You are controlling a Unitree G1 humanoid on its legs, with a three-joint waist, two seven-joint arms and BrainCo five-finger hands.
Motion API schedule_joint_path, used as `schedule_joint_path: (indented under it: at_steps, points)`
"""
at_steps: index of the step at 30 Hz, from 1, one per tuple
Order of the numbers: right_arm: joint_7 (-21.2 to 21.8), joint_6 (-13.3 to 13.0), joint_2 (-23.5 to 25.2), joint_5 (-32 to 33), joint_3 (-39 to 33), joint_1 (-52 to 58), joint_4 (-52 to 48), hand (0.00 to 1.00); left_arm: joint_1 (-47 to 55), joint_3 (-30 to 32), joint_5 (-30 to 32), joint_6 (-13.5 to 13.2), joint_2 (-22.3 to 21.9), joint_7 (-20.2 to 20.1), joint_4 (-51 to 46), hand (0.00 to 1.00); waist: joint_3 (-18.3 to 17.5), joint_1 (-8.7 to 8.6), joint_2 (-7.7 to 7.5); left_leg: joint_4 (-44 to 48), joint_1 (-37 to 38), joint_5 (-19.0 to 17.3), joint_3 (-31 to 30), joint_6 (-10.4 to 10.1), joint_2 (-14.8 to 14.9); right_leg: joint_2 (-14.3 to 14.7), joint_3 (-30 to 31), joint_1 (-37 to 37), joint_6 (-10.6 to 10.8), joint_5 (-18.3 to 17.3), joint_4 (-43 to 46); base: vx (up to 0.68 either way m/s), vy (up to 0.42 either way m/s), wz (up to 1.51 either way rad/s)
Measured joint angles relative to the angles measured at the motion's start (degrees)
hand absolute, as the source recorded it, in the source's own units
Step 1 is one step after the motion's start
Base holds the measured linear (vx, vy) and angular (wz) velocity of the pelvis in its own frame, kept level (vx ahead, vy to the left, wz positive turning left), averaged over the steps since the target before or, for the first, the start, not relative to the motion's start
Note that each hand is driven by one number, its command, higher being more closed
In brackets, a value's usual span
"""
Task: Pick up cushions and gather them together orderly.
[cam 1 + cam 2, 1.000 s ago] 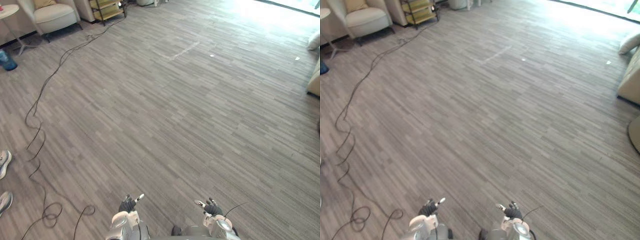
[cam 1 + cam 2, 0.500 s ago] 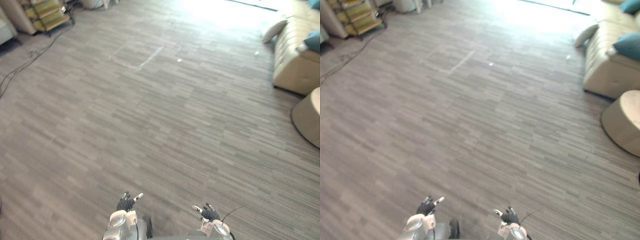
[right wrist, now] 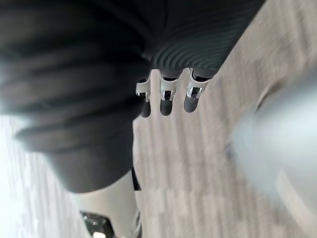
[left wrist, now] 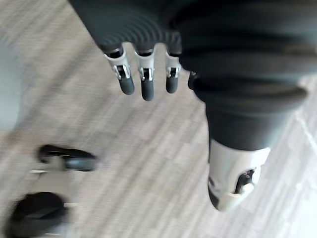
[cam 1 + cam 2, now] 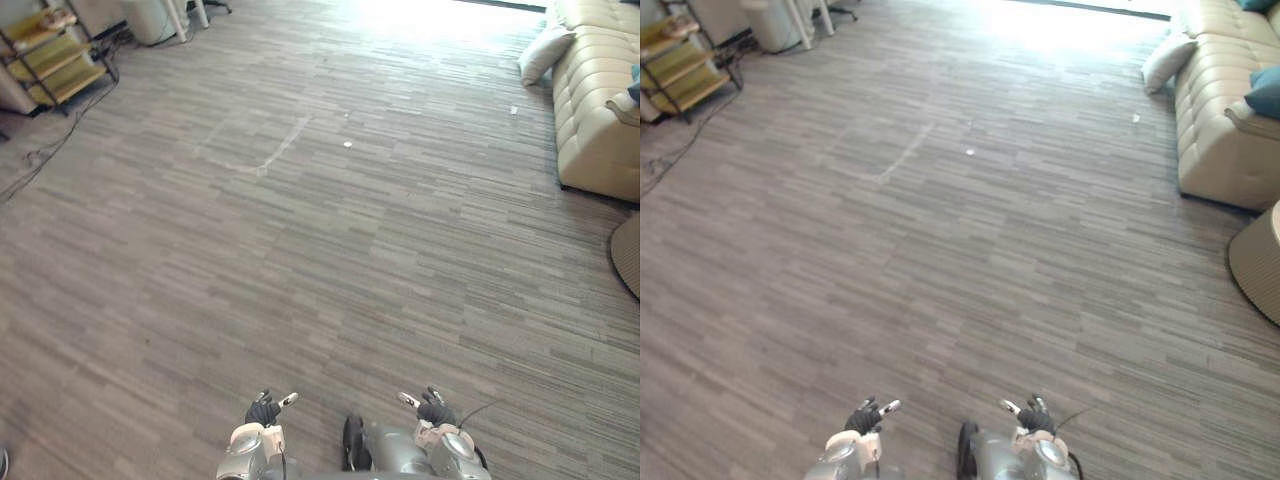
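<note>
A cream cushion [image 5: 545, 55] lies on the floor, leaning against the end of a beige sofa [image 5: 600, 110] at the far right. A teal cushion [image 5: 1265, 95] rests on the sofa's seat, and a second teal one [image 5: 1258, 5] shows at the top right corner. My left hand [image 5: 265, 410] and right hand [image 5: 432, 410] hang low at the bottom of the eye views, far from the cushions. In the wrist views the left hand's fingers [image 4: 143, 79] and the right hand's fingers [image 3: 166, 94] are relaxed, holding nothing above the floor.
Grey plank flooring stretches between me and the sofa. A round woven table [image 5: 1258, 265] stands at the right edge, in front of the sofa. A yellow shelf rack [image 5: 50, 60] and a white bin [image 5: 770, 25] stand at the far left.
The camera has turned to the right: the armchair, most of the cable and the shoes have left the picture, and the sofa with its cushions has come in. Both hands have risen a little and turned.
</note>
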Motion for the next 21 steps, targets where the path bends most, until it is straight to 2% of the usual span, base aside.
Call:
schedule_joint_path:
  at_steps: [1,2,3,4,5,6,7,8,9,10,11,12,13,14,15,16,17,18,19,20,21]
  points:
    - [0.0,0.4,-0.1,0.0,1.0,0.0,0.1,0.0,0.3,-0.3,-0.3,-0.2,0.0,0.0,-2.2,0.0,-0.1,0.63,-0.77,-4.2,-3.4,-1.7,2.0,1.2,0.6,-0.3,2.4,3.1,0.3,-0.9,-2.7,0.54,0.052,-0.88]
    - [0.0,0.4,0.0,0.0,1.0,0.1,0.1,0.0,0.4,-0.6,-0.5,-0.3,0.0,0.0,-2.7,0.0,-0.4,1.06,-1.15,-7.0,-4.7,-2.2,2.6,1.3,0.9,-0.4,3.6,4.1,0.4,-1.1,-3.4,0.53,0.1,-0.86]
    - [-0.2,0.4,0.1,0.0,0.5,-0.2,0.0,0.0,1.0,-0.5,-0.7,-0.4,-0.4,0.0,-3.7,0.0,-0.7,1.66,-1.18,-14.1,-6.4,-2.9,3.4,1.2,0.7,-1.0,5.5,5.9,1.4,-1.6,-4.4,0.55,0.151,-0.99]
    - [-0.5,0.3,0.0,0.0,-0.6,-0.6,0.0,0.0,1.7,-0.4,-0.7,-1.0,-0.7,0.0,-3.9,0.0,-1.2,1.89,-0.57,-29.5,-9.0,-2.0,2.3,0.3,-0.4,-2.1,8.7,9.0,2.7,-3.7,-5.6,0.71,0.233,-1.01]
    - [-0.6,0.3,-0.2,0.0,-0.9,-0.6,0.0,0.0,1.8,-0.5,-0.7,-1.2,-0.8,0.0,-3.9,0.0,-1.5,1.93,-0.25,-35.6,-9.5,-0.4,1.8,-0.7,-0.7,-2.6,9.9,10.2,3.2,-4.7,-6.1,0.62,0.239,-0.91]
    - [-0.6,0.3,-0.6,-0.1,-0.8,-0.6,0.3,0.0,2.0,-0.5,-0.7,-1.2,-0.8,0.0,-3.9,0.0,-1.8,1.94,0.1,-42.0,-10.3,3.0,0.6,-1.7,-0.8,-3.2,11.6,12.0,4.0,-5.8,-7.1,0.68,0.319,-0.82]
    - [-0.6,0.3,-0.8,-0.1,-0.7,-0.6,1.8,0.0,2.1,-0.5,-0.8,-1.4,-0.6,0.0,-3.9,0.0,-2.5,2.51,-0.37,-44.0,-11.5,9.2,0.0,-2.7,-1.5,-4.8,13.9,14.1,5.2,-7.0,-8.6,0.59,0.292,-0.75]
    - [-0.6,0.3,-0.8,-0.2,-0.6,-0.6,2.4,0.0,2.1,-0.6,-0.8,-1.5,-0.5,0.0,-3.8,0.0,-3.0,2.82,-0.73,-44.0,-11.6,11.4,0.3,-2.3,-1.9,-5.5,14.7,14.5,5.5,-7.2,-9.3,0.78,0.354,-0.63]
    - [-0.5,0.5,-0.8,-0.2,-0.7,-0.6,4.5,0.0,1.5,-1.5,-0.7,-1.6,0.5,0.1,-2.7,0.0,-4.6,2.59,-2.46,-43.8,-10.7,11.5,2.4,1.6,-3.6,-8.4,16.5,14.7,7.0,-6.2,-9.5,0.93,0.443,-0.59]
    - [-0.4,1.0,-0.4,-0.6,-0.4,-0.6,4.9,0.0,1.0,-1.5,-0.7,-1.3,1.5,0.0,-2.0,0.0,-4.4,2.67,-2.82,-38.5,-11.1,9.0,4.5,4.8,-2.5,-8.9,20.0,14.2,10.5,-1.3,-7.1,0.91,0.44,-0.59]
    - [-0.3,1.1,0.1,-1.3,-0.4,-1.0,4.9,0.0,0.9,-0.7,-0.7,-1.2,1.6,0.1,-2.0,0.0,-4.1,3.03,-2.78,-31.6,-12.6,8.4,5.9,5.9,-1.2,-8.5,20.8,14.6,10.9,1.3,-5.1,0.59,0.315,-0.56]
    - [-0.3,1.2,0.1,-1.7,-0.1,-0.8,4.9,0.0,0.9,-0.5,-0.8,-1.2,1.6,0.0,-2.4,0.0,-3.9,3.42,-2.86,-29.0,-13.8,6.4,6.7,5.1,-1.7,-8.1,20.7,14.5,11.3,2.2,-2.7,0.47,0.359,-0.56]
    - [-0.4,0.8,-1.9,-2.4,0.5,2.3,3.2,0.0,2.1,-1.7,-0.7,-1.5,0.9,0.2,-2.7,0.0,-5.4,3.57,-1.31,-39.4,-8.6,8.9,7.0,6.0,-2.6,-7.5,19.6,10.5,15.9,3.2,13.0,0.42,0.356,-0.62]
    - [-0.4,0.4,-2.4,-2.4,0.8,2.4,3.2,0.0,2.6,-2.0,-0.7,-1.6,1.1,0.2,-2.8,0.0,-5.5,3.86,-1.47,-39.1,-6.8,4.8,7.2,5.9,-2.9,-7.5,19.2,8.8,18.1,3.9,17.7,0.62,0.439,-0.57]
    - [-0.1,0.2,-1.8,-2.4,1.5,2.6,3.2,0.0,1.9,-2.4,-0.7,-1.0,2.7,0.2,-1.4,0.0,-5.4,2.81,-3.72,-41.0,-2.8,1.5,7.8,6.1,-6.7,-9.4,18.3,2.7,18.4,4.0,32.6,0.45,0.225,-0.46]
    - [0.1,0.4,-1.8,-2.4,1.4,2.7,2.5,0.0,0.5,-2.3,-0.8,-0.3,2.5,0.3,-0.6,0.0,-4.7,2.32,-4.25,-42.3,1.0,-0.6,8.2,5.7,-7.5,-9.7,14.9,-3.1,15.2,1.2,39.8,0.45,0.198,-0.39]
    - [0.2,0.4,-1.8,-2.4,1.3,3.0,2.0,0.0,0.5,-2.4,-0.8,-0.1,2.1,0.3,-0.4,0.0,-4.2,2.33,-3.46,-43.1,2.8,-1.7,8.6,5.7,-7.2,-9.3,12.8,-5.6,13.5,-0.4,41.3,0.43,0.193,-0.6]
    - [0.3,0.3,-1.8,-2.5,1.2,3.8,0.1,0.0,0.5,-2.4,-0.8,0.0,1.4,0.3,0.2,0.0,-3.5,2.15,-2.24,-45.8,7.0,-3.1,9.2,5.4,-6.6,-7.9,9.4,-10.6,11.1,-3.8,41.6,0.34,0.158,-0.44]
    - [0.4,0.1,-1.9,-2.4,0.9,3.7,-0.8,0.0,0.5,-2.5,-0.7,0.0,1.1,0.3,0.5,0.0,-3.2,1.52,-1.8,-47.1,8.9,-3.5,9.2,5.6,-6.4,-7.1,7.1,-12.9,10.6,-4.9,40.0,0.43,0.167,-0.2]
    - [0.6,-0.1,-1.9,-2.4,0.4,3.2,-1.5,0.0,0.2,-2.4,-0.7,0.0,0.9,0.2,1.5,0.0,-2.4,0.17,-1.09,-49.7,12.7,-4.0,8.5,6.0,-6.2,-5.7,2.9,-16.2,10.5,-5.8,34.1,0.45,0.114,0.26]
    - [0.7,-0.4,-1.8,-2.4,-1.0,3.2,-1.2,0.0,-0.6,-2.4,-0.7,0.1,0.8,0.1,2.5,0.0,-2.2,-0.79,-2.23,-51.5,16.7,-5.2,7.9,6.0,-6.3,-4.8,0.8,-18.4,11.1,-5.0,25.7,0.48,0.079,0.4]
